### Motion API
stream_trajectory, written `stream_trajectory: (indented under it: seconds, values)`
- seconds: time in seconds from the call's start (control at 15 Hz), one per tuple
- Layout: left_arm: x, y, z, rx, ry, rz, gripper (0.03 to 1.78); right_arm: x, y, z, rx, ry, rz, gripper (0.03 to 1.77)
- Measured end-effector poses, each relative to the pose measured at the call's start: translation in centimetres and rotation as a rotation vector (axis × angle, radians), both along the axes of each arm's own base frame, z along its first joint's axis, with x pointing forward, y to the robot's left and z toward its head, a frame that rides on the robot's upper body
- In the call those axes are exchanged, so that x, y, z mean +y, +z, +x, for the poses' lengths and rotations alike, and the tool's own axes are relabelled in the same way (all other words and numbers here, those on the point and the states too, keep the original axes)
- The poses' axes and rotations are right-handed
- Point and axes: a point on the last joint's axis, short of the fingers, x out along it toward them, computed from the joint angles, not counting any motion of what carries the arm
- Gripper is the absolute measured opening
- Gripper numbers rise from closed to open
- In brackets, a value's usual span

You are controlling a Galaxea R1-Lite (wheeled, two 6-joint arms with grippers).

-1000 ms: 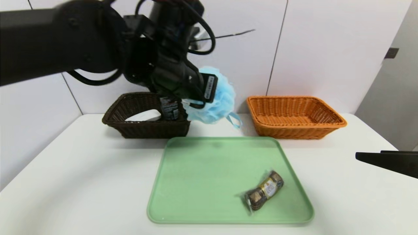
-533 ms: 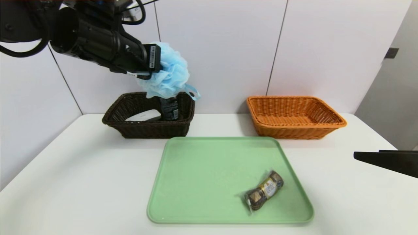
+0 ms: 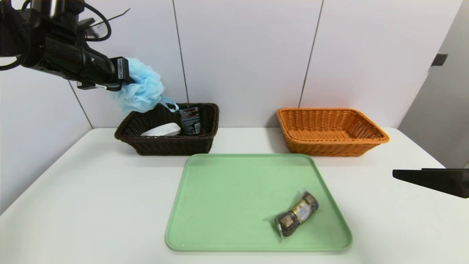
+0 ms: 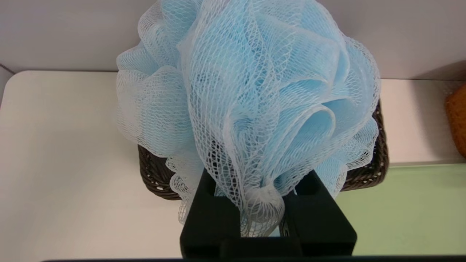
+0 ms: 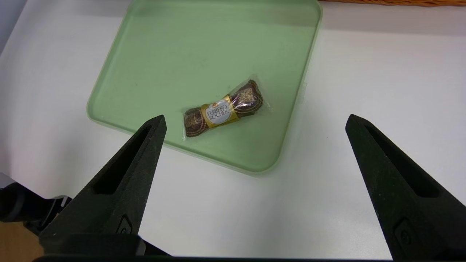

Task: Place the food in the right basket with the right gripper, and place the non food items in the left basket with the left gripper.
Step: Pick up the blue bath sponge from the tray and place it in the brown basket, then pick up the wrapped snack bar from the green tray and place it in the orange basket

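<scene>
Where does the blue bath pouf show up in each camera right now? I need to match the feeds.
Head view: blue bath pouf at upper left, held by the left gripper above the dark basket's left end.
Left wrist view: it fills the centre, pinched between the gripper's fingers, the dark basket behind it.
Right wrist view: not in it.
Shared landmark: the green tray.

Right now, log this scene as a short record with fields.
left gripper: shut on blue bath pouf, held above the dark basket's left end
dark basket contents: white item, dark bottle
orange basket: nothing visible inside
green tray: holds chocolate pack
right gripper: open, above the table by the tray
</scene>
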Motion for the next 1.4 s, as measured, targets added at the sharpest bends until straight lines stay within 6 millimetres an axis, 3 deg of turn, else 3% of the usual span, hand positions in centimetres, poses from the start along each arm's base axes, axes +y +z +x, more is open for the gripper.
stream_trajectory:
  seconds: [0.33, 0.73, 1.07, 1.4]
  values:
    - [0.4, -4.0, 2.6, 0.12, 0.02, 0.001, 0.31, 0.0, -0.1, 0.1, 0.007, -0.001, -0.002, 1.7]
    - [0.0, -6.5, 4.4, 0.183, 0.015, 0.001, 1.01, 0.0, 0.0, 0.0, 0.0, -0.002, -0.001, 1.7]
    - [0.0, -4.9, 3.5, 0.135, 0.014, 0.004, 1.35, 0.0, 0.0, -0.1, -0.003, -0.001, 0.0, 1.7]
    - [0.3, -0.5, 0.3, -0.003, 0.016, -0.008, 1.51, 0.0, 0.2, -0.4, -0.013, 0.003, 0.002, 1.7]
